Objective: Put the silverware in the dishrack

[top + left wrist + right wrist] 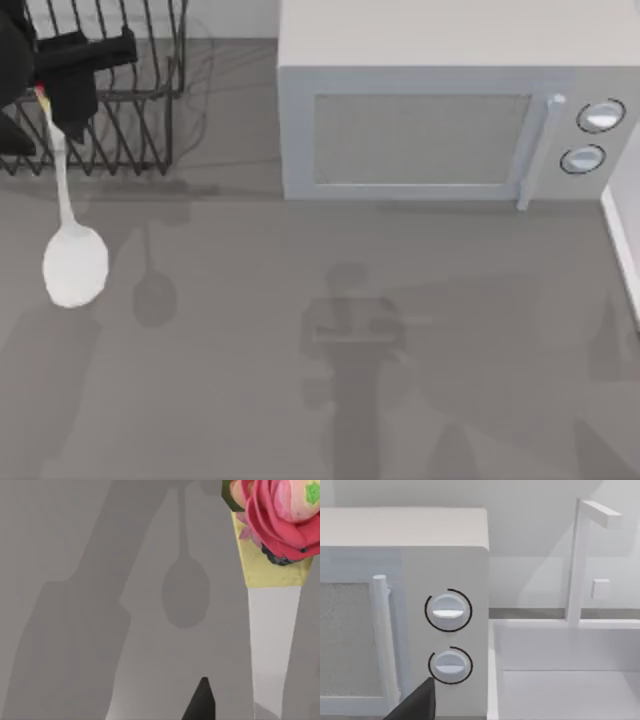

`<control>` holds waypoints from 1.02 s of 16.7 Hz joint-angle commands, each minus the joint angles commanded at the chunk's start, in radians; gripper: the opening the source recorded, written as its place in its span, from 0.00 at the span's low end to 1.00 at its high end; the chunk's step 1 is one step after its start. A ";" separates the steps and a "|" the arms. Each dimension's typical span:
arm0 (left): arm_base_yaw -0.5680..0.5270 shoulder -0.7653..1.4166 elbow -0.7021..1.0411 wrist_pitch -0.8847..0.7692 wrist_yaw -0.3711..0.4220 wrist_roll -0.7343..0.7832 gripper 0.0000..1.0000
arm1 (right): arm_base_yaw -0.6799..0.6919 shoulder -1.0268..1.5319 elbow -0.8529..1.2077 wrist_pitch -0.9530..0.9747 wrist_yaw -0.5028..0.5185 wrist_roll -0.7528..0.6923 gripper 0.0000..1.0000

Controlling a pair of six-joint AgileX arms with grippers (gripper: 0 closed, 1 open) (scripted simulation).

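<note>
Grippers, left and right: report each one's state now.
Left gripper: shut on the white spoon with red-and-yellow knob, beside the black wire dishrack.
Right gripper: empty.

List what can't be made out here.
- Top view: left gripper cut off by the edge; its hold on the white spoon is hidden by its own body.
- Black wire dishrack: inside cut off by the edge.
- Right wrist view: right gripper's tip is cropped.

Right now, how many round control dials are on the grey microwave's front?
2: the upper round silver dial and the lower round silver dial, stacked at the right end of the grey box-shaped microwave, right of its door handle.
</note>
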 joint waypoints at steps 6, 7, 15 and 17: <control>0.195 -0.304 -0.240 0.560 0.085 0.206 0.00 | 0.000 0.000 0.000 0.000 0.000 0.000 1.00; 0.229 -0.360 -0.282 0.654 0.100 0.242 0.00 | 0.000 0.000 0.000 0.000 0.000 0.000 1.00; 0.407 -0.679 -0.481 1.045 0.181 0.429 0.00 | 0.000 0.000 0.000 0.000 0.000 0.000 1.00; 0.408 -0.682 -0.482 1.048 0.182 0.430 0.00 | 0.000 0.000 0.000 0.000 0.000 0.000 1.00</control>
